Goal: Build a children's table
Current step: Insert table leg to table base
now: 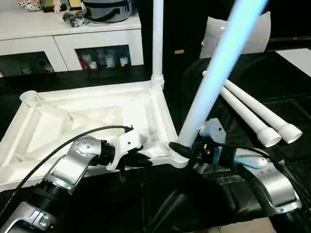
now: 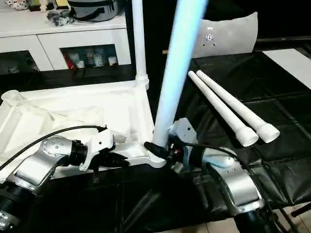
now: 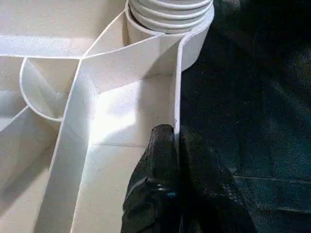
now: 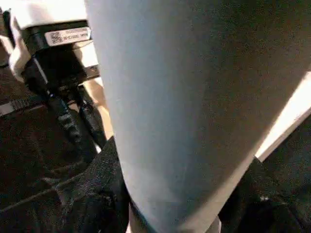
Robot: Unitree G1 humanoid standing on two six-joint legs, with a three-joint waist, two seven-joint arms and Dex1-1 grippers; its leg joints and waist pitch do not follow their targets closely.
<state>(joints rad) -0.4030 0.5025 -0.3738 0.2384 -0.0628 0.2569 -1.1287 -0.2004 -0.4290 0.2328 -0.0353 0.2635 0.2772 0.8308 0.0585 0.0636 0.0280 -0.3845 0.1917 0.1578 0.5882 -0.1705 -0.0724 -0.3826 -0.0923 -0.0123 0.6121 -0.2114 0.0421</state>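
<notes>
The white table top (image 1: 87,116) lies upside down on black cloth. One leg (image 1: 158,39) stands upright in its far right corner socket. A second leg (image 1: 214,73) leans tilted over the near right corner socket (image 1: 177,158), and my right gripper (image 1: 187,151) is shut around its lower end; black fingers (image 4: 97,184) flank it in the right wrist view. My left gripper (image 1: 145,158) is shut on the table top's near rim just left of that corner, with the rim wall (image 3: 176,87) pinched between its fingers (image 3: 160,145). Two loose legs (image 1: 255,114) lie on the cloth to the right.
A white cabinet with glass doors (image 1: 73,43) stands at the back left, with clutter on top. A grey-white panel (image 1: 243,34) leans at the back right. Black cloth (image 1: 233,63) covers the work area, and light floor (image 1: 243,227) shows at the near right edge.
</notes>
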